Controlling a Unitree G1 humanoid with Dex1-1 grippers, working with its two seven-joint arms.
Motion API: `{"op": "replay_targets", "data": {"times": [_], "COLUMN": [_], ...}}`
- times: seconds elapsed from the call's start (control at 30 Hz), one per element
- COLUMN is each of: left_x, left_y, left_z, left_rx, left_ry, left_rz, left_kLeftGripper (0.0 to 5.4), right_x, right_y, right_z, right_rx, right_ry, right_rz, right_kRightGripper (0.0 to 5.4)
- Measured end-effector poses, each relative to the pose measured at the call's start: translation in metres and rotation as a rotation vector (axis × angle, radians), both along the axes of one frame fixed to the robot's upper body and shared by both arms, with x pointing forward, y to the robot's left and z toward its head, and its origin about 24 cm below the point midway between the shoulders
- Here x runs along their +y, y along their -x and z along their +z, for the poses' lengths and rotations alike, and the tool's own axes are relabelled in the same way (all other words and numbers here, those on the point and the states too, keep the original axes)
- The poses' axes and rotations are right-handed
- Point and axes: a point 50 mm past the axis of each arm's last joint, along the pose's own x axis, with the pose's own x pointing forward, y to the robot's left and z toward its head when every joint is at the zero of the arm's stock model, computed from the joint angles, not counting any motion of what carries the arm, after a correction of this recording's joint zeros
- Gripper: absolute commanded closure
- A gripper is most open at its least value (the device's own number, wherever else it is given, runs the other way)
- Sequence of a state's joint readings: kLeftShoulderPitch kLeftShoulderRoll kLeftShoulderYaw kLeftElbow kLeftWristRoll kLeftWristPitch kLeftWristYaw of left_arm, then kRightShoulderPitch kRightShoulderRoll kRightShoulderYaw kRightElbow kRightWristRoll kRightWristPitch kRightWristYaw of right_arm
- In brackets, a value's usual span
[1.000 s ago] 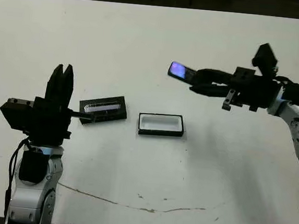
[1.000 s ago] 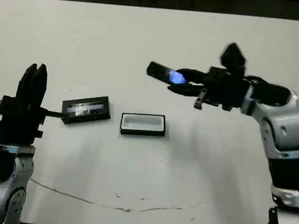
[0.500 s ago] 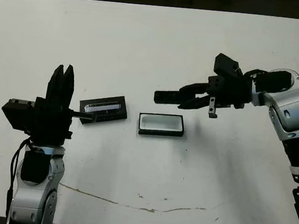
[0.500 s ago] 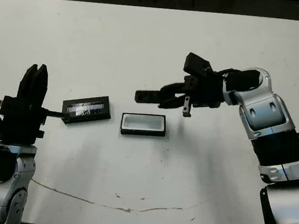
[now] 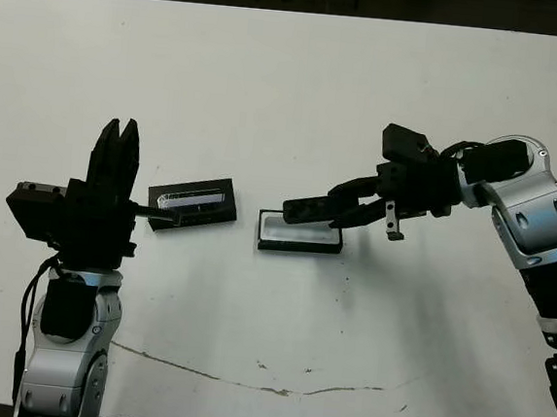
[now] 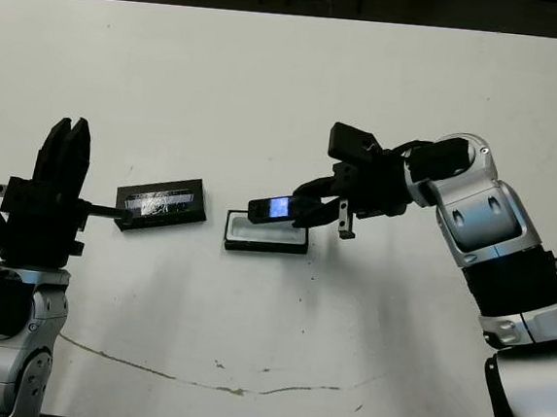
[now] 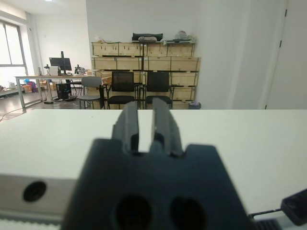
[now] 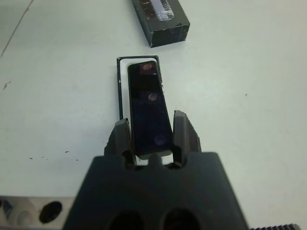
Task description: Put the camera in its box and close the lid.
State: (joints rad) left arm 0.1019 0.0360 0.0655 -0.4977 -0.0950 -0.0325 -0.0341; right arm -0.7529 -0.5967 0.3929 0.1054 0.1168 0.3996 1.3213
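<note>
Carried down and leftward since the earlier frames: camera, then high and well clear of the box, now hanging just above the box, blue screen facing up. Clamped at one end between the fingers of the right gripper, bar projecting straight out ahead of the fingertips. Directly beyond and below those fingertips, the white-lined tray, long axis running the same way as the camera, judged closely lined up in the right wrist view. Not yet seated; whether touching the rim, cannot tell. Next move likely a short lowering along that shared axis, then release. Farther out past the box, still ahead of the right fingers, the lid flat on the table, silvery strip up. Just beside the lid, left gripper, nearer arm for closing, fingers roughly level and nearly together with a narrow slit between, holding nothing.
</note>
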Motion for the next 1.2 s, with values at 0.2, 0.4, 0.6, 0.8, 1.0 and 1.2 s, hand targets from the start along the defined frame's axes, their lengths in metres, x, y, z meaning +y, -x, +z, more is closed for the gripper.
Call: {"op": "replay_targets", "data": {"times": [0.2,0.4,0.6,0.8,1.0,1.2], "left_x": [-0.001,-0.002,-0.002,-0.002,-0.002,-0.002], "left_y": [0.000,0.001,0.001,0.002,0.001,0.001], "left_z": [0.000,-0.001,-0.001,-0.002,-0.004,-0.004], "left_rx": [0.002,-0.001,-0.004,-0.010,-0.008,-0.008], "left_ry": [0.004,0.007,0.006,0.007,0.006,0.008], "left_rz": [-0.004,-0.009,-0.009,-0.009,-0.007,-0.008], "left_kLeftGripper": [5.40,5.40,5.40,5.40,5.40,5.40], "right_x": [0.003,0.005,0.006,0.006,0.005,0.004], "right_y": [0.004,0.006,0.006,0.006,0.005,0.004], "right_z": [-0.004,-0.006,-0.009,-0.011,-0.013,-0.013], "right_rx": [0.005,0.039,0.039,0.035,0.037,0.031], "right_ry": [0.016,0.029,0.035,0.036,0.031,0.028], "right_rz": [0.012,-0.024,-0.042,-0.052,-0.059,-0.069], "right_kRightGripper": [5.27,5.27,5.27,5.27,5.27,5.27]}}
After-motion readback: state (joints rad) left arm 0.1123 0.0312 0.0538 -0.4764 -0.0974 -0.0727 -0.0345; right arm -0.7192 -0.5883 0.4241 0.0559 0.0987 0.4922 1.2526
